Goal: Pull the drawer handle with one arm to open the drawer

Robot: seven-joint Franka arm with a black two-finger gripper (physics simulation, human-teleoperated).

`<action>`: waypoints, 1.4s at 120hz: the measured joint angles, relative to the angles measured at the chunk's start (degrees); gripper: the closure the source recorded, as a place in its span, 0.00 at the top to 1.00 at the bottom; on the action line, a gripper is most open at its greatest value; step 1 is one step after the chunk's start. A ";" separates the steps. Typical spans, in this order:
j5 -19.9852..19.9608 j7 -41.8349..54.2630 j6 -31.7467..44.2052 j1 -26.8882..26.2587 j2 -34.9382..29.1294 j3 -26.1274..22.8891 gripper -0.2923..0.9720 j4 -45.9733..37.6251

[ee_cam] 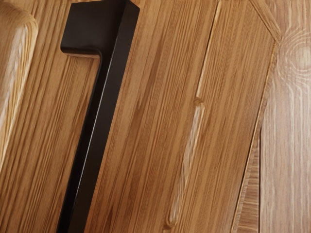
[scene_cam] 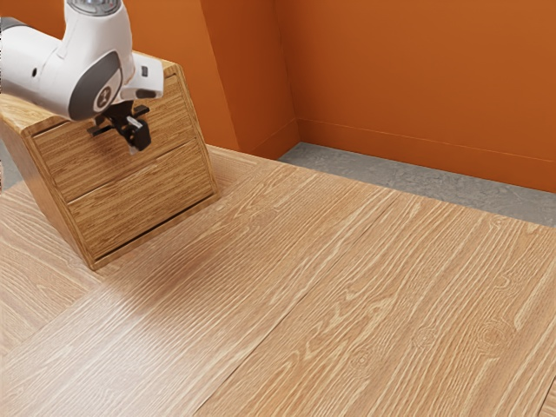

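A wooden cabinet with two drawer fronts stands at the exterior view's upper left. The upper drawer front looks flush with the frame. Across it runs a black bar handle. My black gripper hangs from the white arm right against that handle, near its end toward the exterior view's right. In the wrist view the handle is a long black bar very close to the hand, standing off the grained drawer front.
The lower drawer front sits under the upper one. The cabinet rests on a light wooden table. Orange walls and a grey floor strip lie behind.
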 joint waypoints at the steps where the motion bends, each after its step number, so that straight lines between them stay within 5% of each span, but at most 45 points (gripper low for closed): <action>1: -0.01 0.01 0.03 0.00 0.03 -0.02 0.77 0.00; 37: -0.02 0.22 0.57 5.69 1.67 -6.09 0.77 2.26; 168: 2.15 -2.15 -1.23 -0.21 -1.16 -5.51 0.77 -2.15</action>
